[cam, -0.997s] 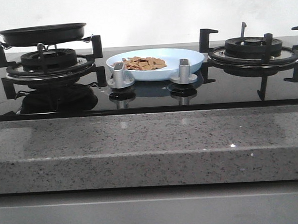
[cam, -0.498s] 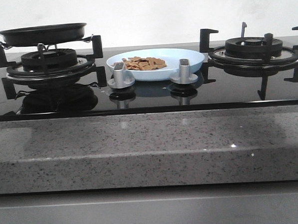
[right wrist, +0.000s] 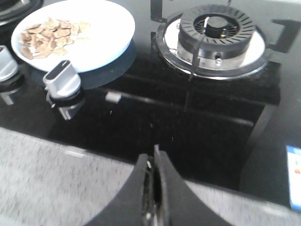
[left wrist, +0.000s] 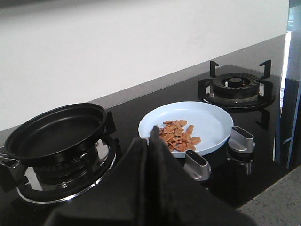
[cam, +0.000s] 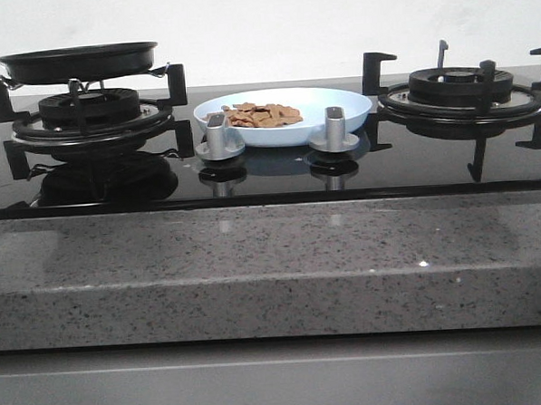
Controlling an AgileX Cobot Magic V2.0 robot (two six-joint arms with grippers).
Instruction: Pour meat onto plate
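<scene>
You have one black glass hob [cam: 269, 171] set in one speckled grey counter [cam: 274, 266], with a white wall behind. Two burners sit on the hob: the left burner [cam: 89, 108] at nine o'clock from the plate and the right burner [cam: 459, 84] at three o'clock.

One black pan [cam: 77, 60] rests on the left burner's grate, empty inside as the left wrist view shows, its handle running off the frame's edge at nine o'clock.

One pale-blue plate [cam: 338, 104] lies flat on the glass between the two burners, touching neither. The meat [cam: 261, 115] is on the plate: one loose heap of small light-brown pieces, too many and too overlapped for you to count, lying toward the plate's nine o'clock side and leaving the three o'clock side bare.

Two silver knobs stand just in front of the plate, at six o'clock from it: the left knob [cam: 216, 137] and the right knob [cam: 334, 128]. From the front they hide part of the plate's near rim; nothing covers the meat itself.

Neither arm shows in the front view. In the wrist views you see each tool once. The left gripper [left wrist: 149, 141] has its black fingers pressed together with nothing between them, above the near edge of the hob. The right gripper [right wrist: 154, 162] is likewise closed tight and empty, over the counter in front of the right burner.
</scene>
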